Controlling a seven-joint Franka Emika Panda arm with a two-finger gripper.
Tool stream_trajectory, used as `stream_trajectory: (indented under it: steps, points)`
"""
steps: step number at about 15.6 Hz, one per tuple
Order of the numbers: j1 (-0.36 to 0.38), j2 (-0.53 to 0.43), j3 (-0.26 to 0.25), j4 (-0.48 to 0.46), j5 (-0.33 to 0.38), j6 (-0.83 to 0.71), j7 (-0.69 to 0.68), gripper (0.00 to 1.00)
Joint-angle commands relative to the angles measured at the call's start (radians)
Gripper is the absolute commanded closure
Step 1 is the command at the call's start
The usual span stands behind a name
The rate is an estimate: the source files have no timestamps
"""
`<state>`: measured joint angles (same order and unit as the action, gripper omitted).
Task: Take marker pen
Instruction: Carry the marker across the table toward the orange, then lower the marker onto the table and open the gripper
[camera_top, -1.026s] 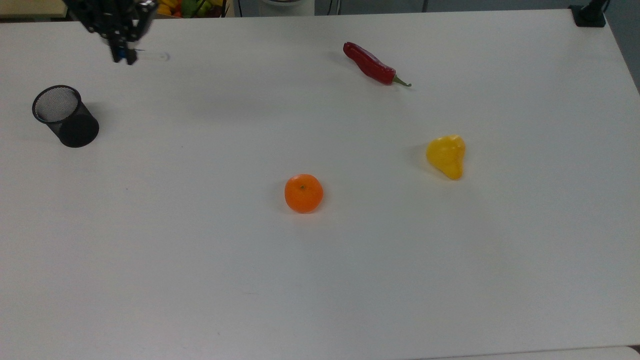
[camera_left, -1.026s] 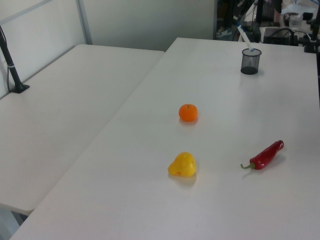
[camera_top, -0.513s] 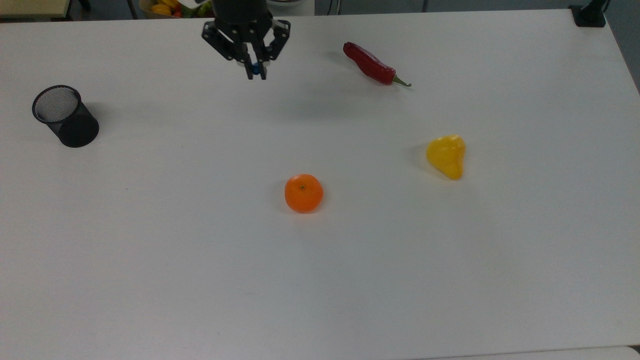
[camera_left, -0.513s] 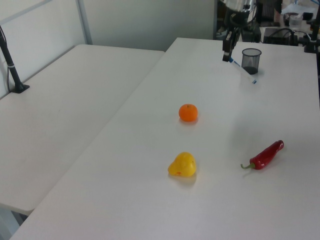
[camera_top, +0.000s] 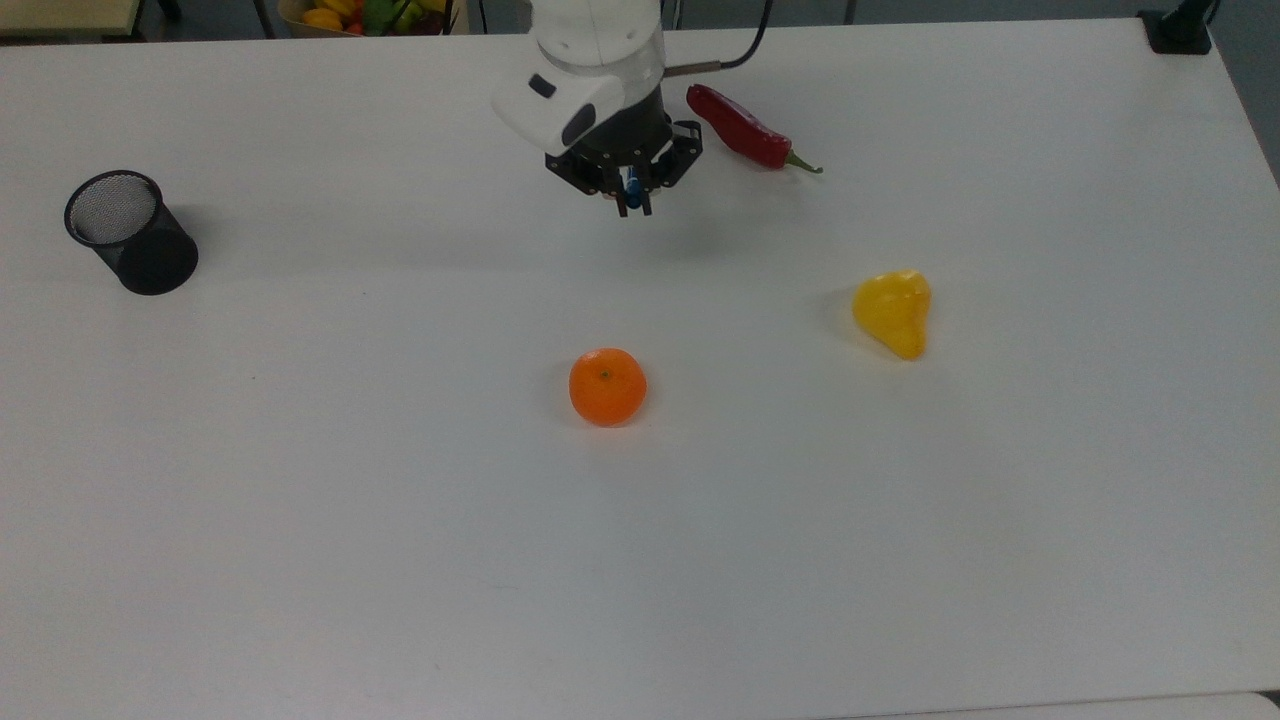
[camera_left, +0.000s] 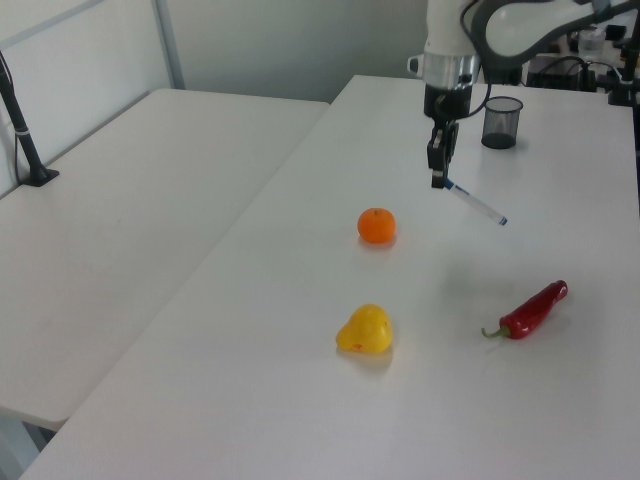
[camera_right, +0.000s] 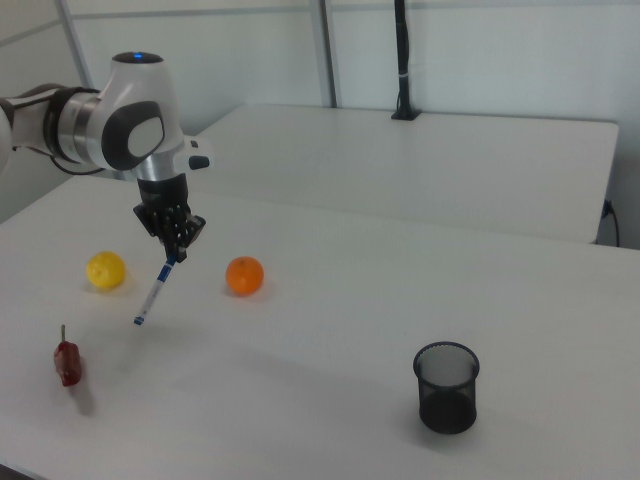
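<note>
**Pen already in the air, grip looking good**

The marker pen (camera_left: 471, 201) is hanging clear of the worktop (camera_left: 560, 400), pinched at its capped upper end and slanting down and away from the tool (camera_left: 437, 180), with its blue end tip pointing toward the left view's right. In the right view the pen (camera_right: 154, 291) is dangling below the tool (camera_right: 172, 255) at a tilt, its lower end well above the surface. From above, only a dab of blue is peeking out between the fingers at the tool (camera_top: 632, 198), which is clamping narrowly onto the pen.

So the taking itself is looking done: the pen is out of the mesh cup (camera_top: 130, 232), which is standing empty and well apart at the top view's left. What is remaining, I'd guess, is only carrying it off or settling it somewhere; nothing here is telling me where.

Around it, the red chilli (camera_top: 745, 129) is lying just beside the arm (camera_top: 590, 70) in the top view, the orange (camera_top: 607, 386) is sitting near the middle, and the yellow fruit (camera_top: 893, 312) is resting further to the top view's right, all untouched. The tilted hold is looking a bit loose to me, so a slip is seeming possible.
</note>
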<state>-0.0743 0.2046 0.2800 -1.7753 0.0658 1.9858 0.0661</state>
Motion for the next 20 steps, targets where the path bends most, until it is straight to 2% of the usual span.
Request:
stream_trajectory:
  steps: [1,5,8,14,20]
  points:
    - [0.040,0.045,-0.005,-0.021,0.000,0.057,0.015,1.00]
    - [0.059,0.088,-0.005,-0.032,-0.006,0.125,0.038,1.00]
    - [0.065,0.122,-0.005,-0.036,-0.049,0.163,0.038,1.00]
    - [0.068,0.159,-0.005,-0.038,-0.080,0.218,0.040,1.00]
    - [0.082,0.180,-0.005,-0.041,-0.101,0.226,0.040,1.00]
